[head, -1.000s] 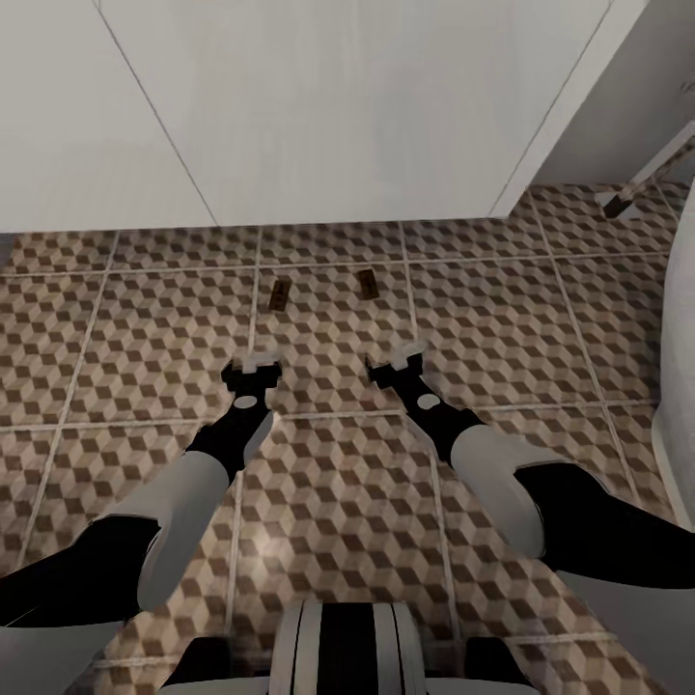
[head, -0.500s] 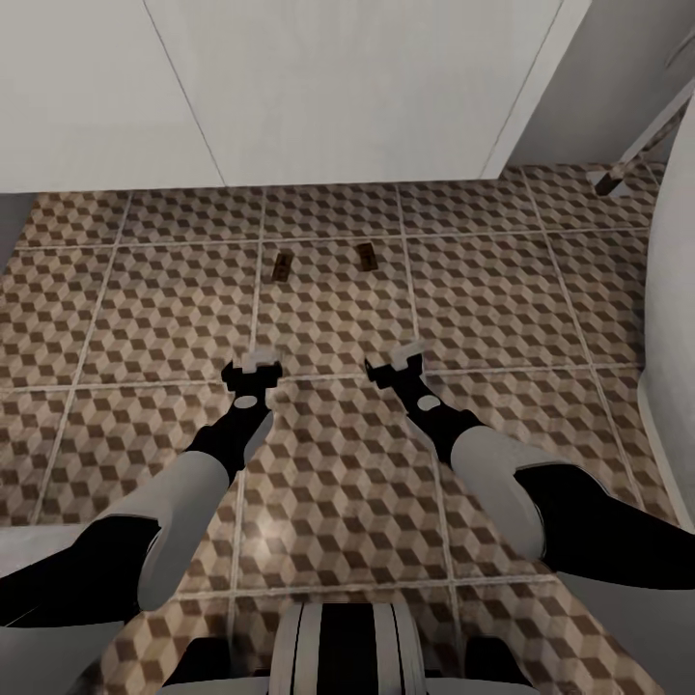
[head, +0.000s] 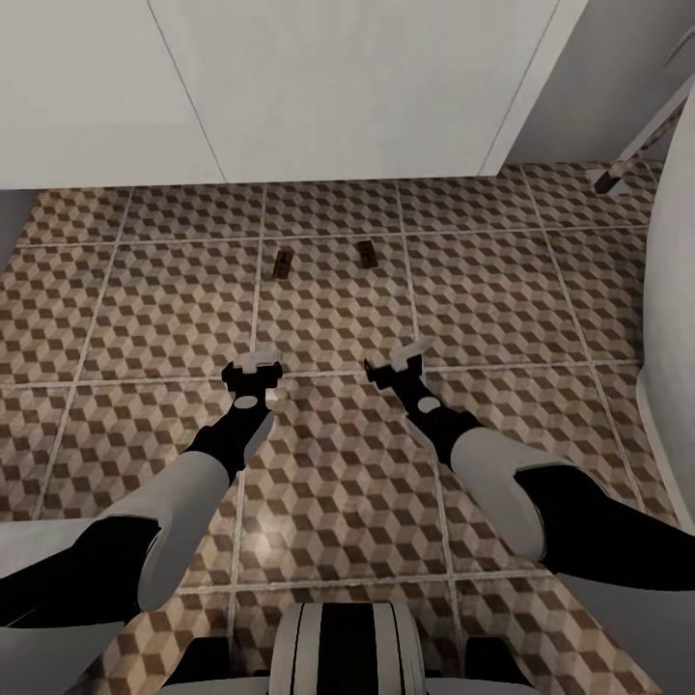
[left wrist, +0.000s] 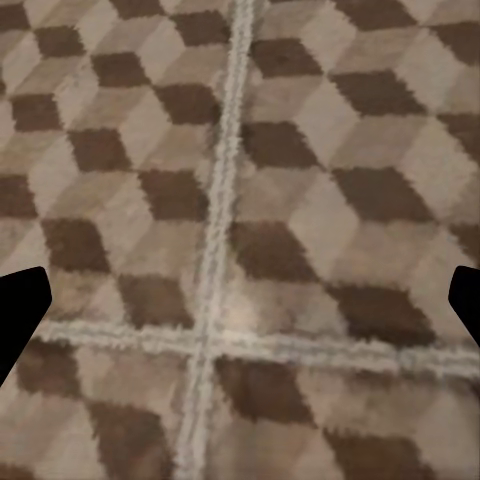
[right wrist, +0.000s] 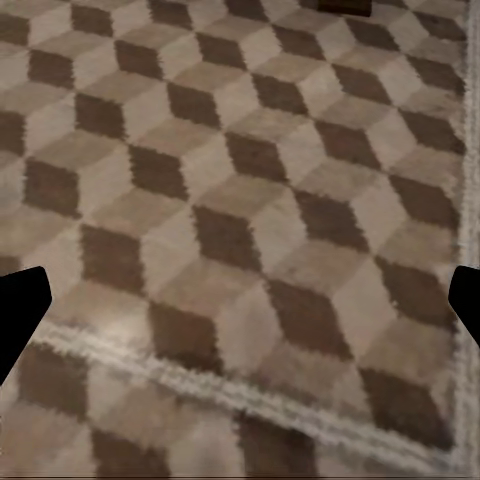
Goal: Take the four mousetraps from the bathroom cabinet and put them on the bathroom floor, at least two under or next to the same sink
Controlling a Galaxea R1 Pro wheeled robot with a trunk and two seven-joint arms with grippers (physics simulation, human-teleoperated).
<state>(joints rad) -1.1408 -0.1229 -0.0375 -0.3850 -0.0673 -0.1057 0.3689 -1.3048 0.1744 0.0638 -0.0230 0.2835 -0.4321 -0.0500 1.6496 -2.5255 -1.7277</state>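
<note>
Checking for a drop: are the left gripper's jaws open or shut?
Open and empty. In the left wrist view, the left gripper has its jaws at opposite edges with just bathroom floor between them.

I can read no text, label, brand, number or sign anywhere. The floor (head: 328,483) tiles carry only their cube pattern, and the two mousetraps (head: 283,264) lying on them are too small for me to make out any marking. The white panels beyond them are blank.
</note>
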